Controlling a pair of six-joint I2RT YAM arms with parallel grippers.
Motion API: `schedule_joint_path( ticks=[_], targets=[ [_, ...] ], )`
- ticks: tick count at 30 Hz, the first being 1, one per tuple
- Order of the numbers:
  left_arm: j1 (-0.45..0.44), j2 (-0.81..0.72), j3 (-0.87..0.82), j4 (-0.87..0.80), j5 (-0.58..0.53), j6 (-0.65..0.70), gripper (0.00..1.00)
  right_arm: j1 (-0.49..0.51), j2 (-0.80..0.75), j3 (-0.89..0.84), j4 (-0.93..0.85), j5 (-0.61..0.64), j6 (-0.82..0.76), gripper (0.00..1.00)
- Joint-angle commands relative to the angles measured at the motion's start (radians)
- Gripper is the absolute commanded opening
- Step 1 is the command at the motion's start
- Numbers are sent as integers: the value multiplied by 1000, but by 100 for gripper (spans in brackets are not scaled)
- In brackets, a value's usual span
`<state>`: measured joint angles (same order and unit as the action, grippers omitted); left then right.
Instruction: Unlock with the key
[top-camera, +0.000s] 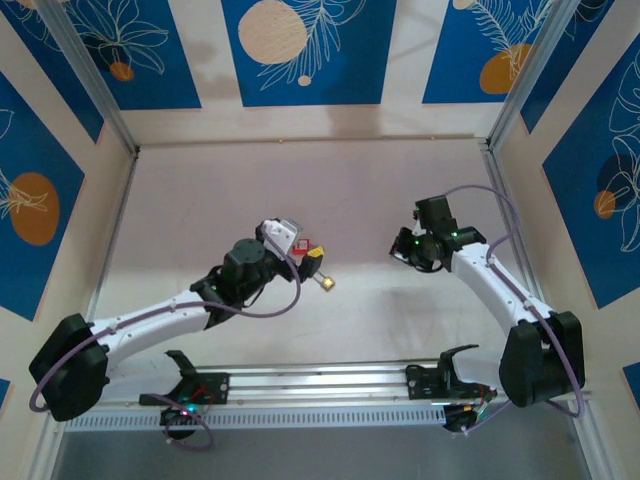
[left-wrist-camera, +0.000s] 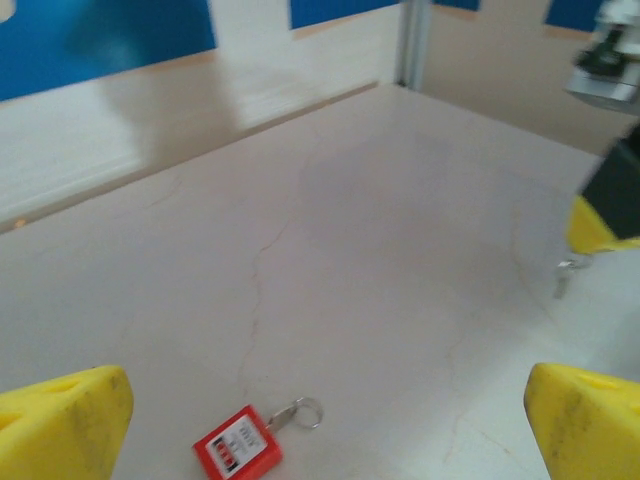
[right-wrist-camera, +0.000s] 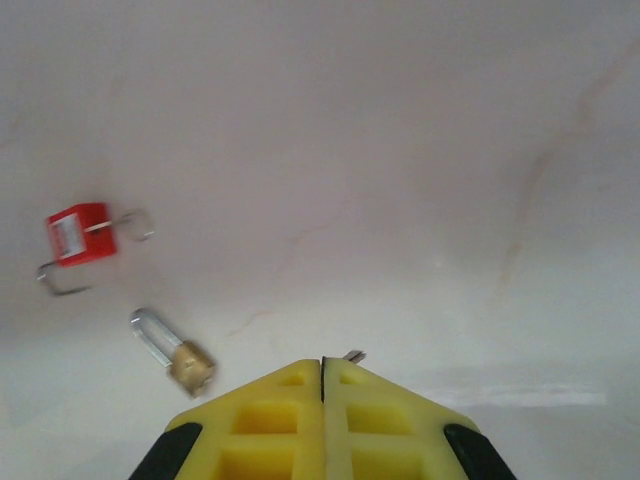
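The key (right-wrist-camera: 353, 356) is pinched in the closed jaws of the right gripper (right-wrist-camera: 322, 372), lower centre, tip protruding for insertion. The left gripper (left-wrist-camera: 322, 415) is held wide open and empty, raised well above the table, probably to steady the brass padlock next.

My right pincer (right-wrist-camera: 322, 362) has matt yellow plastic fingers, faintly grainy. The sliver of key (right-wrist-camera: 353, 356) pinched at their tips is bare grey metal. Just ahead of the pincer, the brass padlock (right-wrist-camera: 190, 366) looks dull gold with a polished metal shackle. Farther out, the red padlock (right-wrist-camera: 78, 234) seems smooth plastic. The worktop (right-wrist-camera: 400, 150) is pale, smooth, faintly veined, with a soft sheen.
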<state>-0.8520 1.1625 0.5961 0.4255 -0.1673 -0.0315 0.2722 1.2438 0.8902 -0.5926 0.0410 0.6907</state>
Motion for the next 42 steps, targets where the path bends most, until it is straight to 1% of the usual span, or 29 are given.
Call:
schedule_joint_path(
  ticks=[1,4,6,7,9,12,16,24,29,36,42],
  targets=[
    [-29,28,-6,150,92,92,100,58,29,90,-45,-7,8,0],
    [-38,82,-42,229,273,175,100,109,58,157,-52,-12,9,0],
    [-58,105,-84,301,340,238,99,144,76,192,-52,-15,14,0],
    [-67,109,-94,311,358,258,100,156,80,205,-52,-15,15,0],
    [-83,106,-92,275,384,294,100,183,87,231,-49,-24,18,0],
    [-96,111,-87,231,421,337,93,212,90,252,-41,-37,29,0],
    [-99,121,-102,275,399,338,90,243,90,279,-42,-58,36,0],
    [-99,137,-102,289,362,339,85,289,58,314,-56,-69,46,0],
    [-93,146,-116,355,307,288,86,300,40,302,-42,-95,61,0],
    [-67,164,-116,387,301,240,81,316,17,289,-22,-118,79,0],
    [-32,185,-112,424,310,163,75,327,-1,280,-6,-136,89,0]
  ],
)
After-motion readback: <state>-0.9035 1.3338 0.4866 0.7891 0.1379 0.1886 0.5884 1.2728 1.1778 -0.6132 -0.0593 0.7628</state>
